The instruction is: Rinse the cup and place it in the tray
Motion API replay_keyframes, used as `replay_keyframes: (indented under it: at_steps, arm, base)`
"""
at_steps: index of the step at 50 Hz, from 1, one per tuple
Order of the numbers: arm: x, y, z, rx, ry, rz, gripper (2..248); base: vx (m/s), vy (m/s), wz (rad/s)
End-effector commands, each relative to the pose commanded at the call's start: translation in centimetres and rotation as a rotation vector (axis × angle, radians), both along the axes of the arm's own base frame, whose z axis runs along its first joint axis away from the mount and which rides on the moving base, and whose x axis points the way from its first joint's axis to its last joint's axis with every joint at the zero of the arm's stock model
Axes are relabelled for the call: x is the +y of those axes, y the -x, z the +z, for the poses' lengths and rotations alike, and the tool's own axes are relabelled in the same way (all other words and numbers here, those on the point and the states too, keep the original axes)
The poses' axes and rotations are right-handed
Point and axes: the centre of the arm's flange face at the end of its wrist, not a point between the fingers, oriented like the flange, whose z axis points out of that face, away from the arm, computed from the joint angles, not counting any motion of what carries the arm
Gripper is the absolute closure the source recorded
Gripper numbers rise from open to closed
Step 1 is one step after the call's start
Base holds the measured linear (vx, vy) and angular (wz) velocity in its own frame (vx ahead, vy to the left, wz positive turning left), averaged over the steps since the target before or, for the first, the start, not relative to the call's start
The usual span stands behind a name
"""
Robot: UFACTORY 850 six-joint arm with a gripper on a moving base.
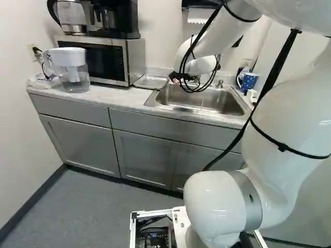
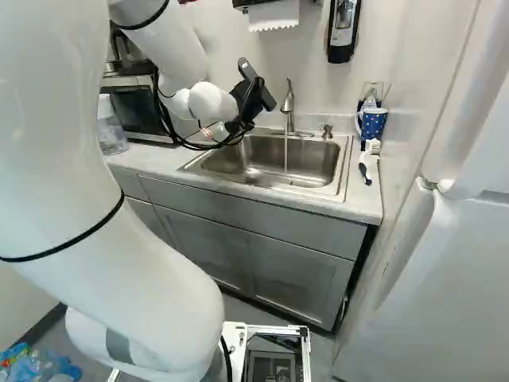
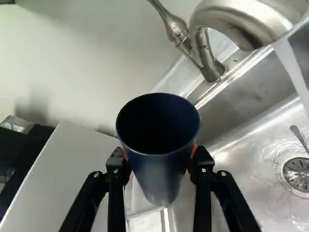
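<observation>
The gripper (image 2: 253, 97) is at twelve o'clock in the right base view, and its two fingers squeeze the dark blue cup (image 3: 161, 169), one orange pad (image 3: 194, 151) on each side. The cup's open mouth faces the wrist camera. Say twelve o'clock is straight ahead of the gripper: from the cup, the shiny tap (image 3: 236, 21) is at one o'clock, and the running water (image 3: 292, 67) is at two, apart from the cup. The drain (image 3: 298, 173) in the metal sink (image 2: 270, 163) is between three and four. The tray (image 1: 150, 82) is near twelve o'clock in the left base view, between the microwave (image 1: 101, 59) and the sink. A spotted blue mug (image 2: 373, 124) is at two o'clock in the right base view, just behind a white brush (image 2: 370, 150).
</observation>
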Motion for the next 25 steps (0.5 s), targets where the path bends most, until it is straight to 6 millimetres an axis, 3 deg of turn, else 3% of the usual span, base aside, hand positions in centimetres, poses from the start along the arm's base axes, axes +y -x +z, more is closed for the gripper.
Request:
replay_keyframes:
  at_steps: [25]
  arm:
    - [0.0, 0.0, 0.0, 0.013, 0.248, 0.084, 124]
  base:
    - [0.0, 0.0, 0.0]
